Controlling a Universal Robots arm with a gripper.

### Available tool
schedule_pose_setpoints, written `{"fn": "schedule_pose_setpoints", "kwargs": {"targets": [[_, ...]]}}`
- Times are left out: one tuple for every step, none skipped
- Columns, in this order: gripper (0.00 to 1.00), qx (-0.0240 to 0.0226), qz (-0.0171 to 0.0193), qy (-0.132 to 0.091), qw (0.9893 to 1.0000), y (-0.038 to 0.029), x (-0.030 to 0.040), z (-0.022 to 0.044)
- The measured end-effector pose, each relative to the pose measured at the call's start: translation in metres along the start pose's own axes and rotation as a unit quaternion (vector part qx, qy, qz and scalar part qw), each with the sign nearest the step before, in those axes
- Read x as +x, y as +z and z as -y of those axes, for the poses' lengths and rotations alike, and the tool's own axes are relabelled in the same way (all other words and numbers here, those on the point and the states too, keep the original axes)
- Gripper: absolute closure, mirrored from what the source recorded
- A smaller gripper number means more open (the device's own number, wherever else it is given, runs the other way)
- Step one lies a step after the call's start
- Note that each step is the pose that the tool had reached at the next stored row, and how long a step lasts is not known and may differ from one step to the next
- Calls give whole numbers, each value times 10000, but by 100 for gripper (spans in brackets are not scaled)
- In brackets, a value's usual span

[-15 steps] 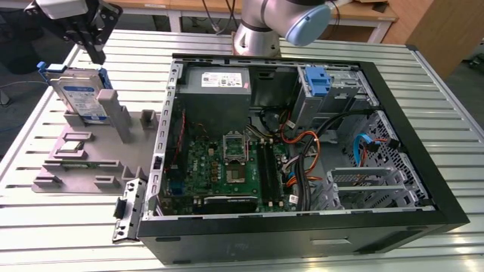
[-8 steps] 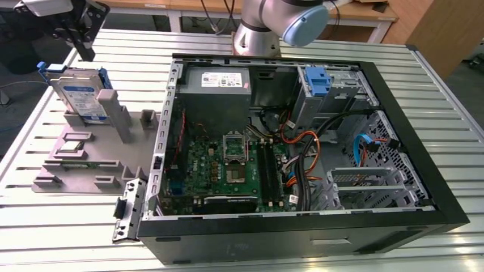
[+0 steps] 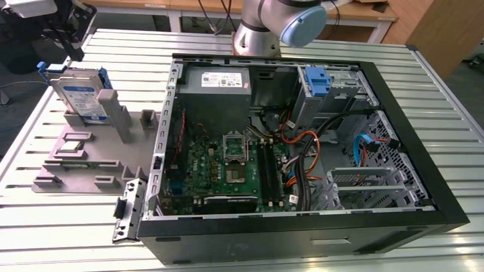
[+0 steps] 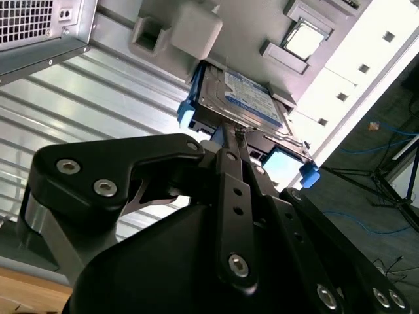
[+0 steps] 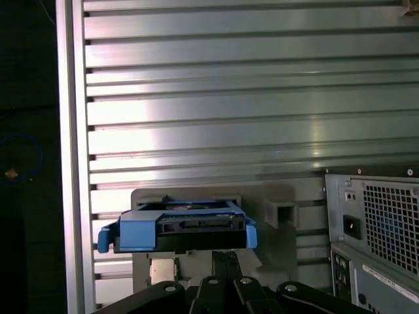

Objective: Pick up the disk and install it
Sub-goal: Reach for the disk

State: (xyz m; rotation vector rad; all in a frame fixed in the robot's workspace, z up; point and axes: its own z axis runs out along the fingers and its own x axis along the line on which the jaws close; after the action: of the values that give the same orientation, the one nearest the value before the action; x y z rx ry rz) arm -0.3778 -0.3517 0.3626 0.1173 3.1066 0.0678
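Note:
The disk (image 3: 79,95) stands on edge in a slot of the grey fixture (image 3: 89,148) at the exterior view's left, silver with a white-and-blue label and a blue carrier around it. My gripper (image 3: 74,52) hangs just above and behind its top edge. In both wrist views the two thin fingers lie pressed together, shut, their tips right at the edge of the disk (image 4: 245,98) (image 5: 177,226). Whether the gripper (image 4: 230,129) (image 5: 226,256) touches that edge I cannot tell. Nothing sits between the fingers.
An open computer case (image 3: 423,170) lies on the slatted metal table (image 3: 68,226), with the motherboard, grey power supply (image 3: 219,80) and a blue caddy (image 3: 318,79) in the drive bay. The case's rear panel (image 5: 383,229) is beside the fixture. The arm's base (image 3: 261,28) stands behind the case.

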Motion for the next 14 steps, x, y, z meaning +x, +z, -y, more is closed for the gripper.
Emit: {"fn": "schedule_pose_setpoints", "kwargs": {"targets": [[90, 0, -1, 0, 10000, 7, 5, 0], [90, 0, -2, 1, 10000, 20, 11, 1], [90, 0, -5, 1, 10000, 33, 16, 1], [90, 0, -8, 1, 10000, 44, 19, 2], [90, 1, -11, 1, 10000, 48, 20, 3], [90, 1, -11, 1, 10000, 48, 20, 2], [90, 1, -12, 1, 10000, 48, 20, 2], [90, 1, -11, 1, 10000, 49, 20, 2], [90, 1, -11, 1, 10000, 50, 20, 2], [90, -1, -14, 1, 10000, 52, 21, 2], [90, -8, -33, 3, 10000, 57, 20, 2], [90, -17, -62, 5, 10000, 60, 21, 2], [90, -20, -77, 5, 10000, 60, 21, 2], [90, -20, -78, 5, 10000, 60, 22, 2]]}}
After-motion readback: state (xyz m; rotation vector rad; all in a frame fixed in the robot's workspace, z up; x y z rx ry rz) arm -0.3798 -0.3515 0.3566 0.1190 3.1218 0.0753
